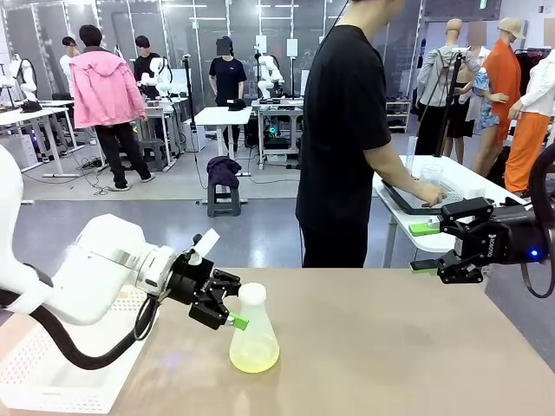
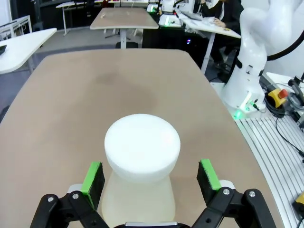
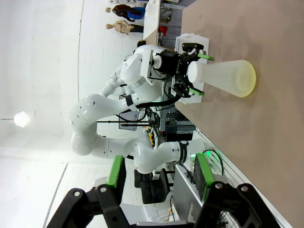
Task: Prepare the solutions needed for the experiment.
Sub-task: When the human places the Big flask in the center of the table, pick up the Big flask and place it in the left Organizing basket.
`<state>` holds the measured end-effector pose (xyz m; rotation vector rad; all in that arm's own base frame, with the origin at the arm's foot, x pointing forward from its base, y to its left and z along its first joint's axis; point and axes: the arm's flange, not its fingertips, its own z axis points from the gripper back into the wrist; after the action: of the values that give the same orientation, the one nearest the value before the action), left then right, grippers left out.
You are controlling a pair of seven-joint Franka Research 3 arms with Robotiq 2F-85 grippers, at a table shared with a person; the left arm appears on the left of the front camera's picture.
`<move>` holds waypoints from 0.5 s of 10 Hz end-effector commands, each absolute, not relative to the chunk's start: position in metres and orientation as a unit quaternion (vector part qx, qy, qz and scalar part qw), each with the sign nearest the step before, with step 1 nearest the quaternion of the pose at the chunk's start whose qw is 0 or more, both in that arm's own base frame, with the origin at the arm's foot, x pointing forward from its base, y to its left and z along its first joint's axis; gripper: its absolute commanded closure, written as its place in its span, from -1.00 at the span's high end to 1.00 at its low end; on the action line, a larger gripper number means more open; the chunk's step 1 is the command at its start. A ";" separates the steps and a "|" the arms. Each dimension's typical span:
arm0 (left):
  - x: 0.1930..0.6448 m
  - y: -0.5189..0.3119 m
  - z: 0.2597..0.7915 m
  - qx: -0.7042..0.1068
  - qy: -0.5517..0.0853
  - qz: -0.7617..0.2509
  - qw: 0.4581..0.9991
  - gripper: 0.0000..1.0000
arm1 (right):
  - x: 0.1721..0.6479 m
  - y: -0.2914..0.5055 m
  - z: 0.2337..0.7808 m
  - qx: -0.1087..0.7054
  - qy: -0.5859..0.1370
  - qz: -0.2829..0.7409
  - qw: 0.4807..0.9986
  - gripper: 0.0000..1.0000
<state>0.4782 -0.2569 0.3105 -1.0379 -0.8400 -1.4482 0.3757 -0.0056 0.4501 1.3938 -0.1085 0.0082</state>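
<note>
**Open left gripper around the flask neck**

The flask stands upright on the table, about midway between front and back, holding a little pale yellow liquid. The left gripper brackets its neck, jaws spread wide, pads clear. Farther right, the right gripper hovers open and empty.
</note>
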 end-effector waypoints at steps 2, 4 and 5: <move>0.482 -0.258 0.288 -0.461 -0.375 -0.609 0.526 1.00 | 0.375 -0.006 0.452 0.643 -0.050 0.008 0.764 0.47; 0.487 -0.264 0.280 -0.483 -0.379 -0.600 0.513 1.00 | 0.375 -0.006 0.452 0.643 -0.050 0.008 0.764 0.47; 0.489 -0.269 0.276 -0.491 -0.380 -0.595 0.511 1.00 | 0.375 -0.006 0.452 0.643 -0.050 0.008 0.764 0.47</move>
<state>0.4811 -0.2617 0.2814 -1.1344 -0.8685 -1.4454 0.3757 -0.0056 0.4501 1.3937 -0.1086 0.0082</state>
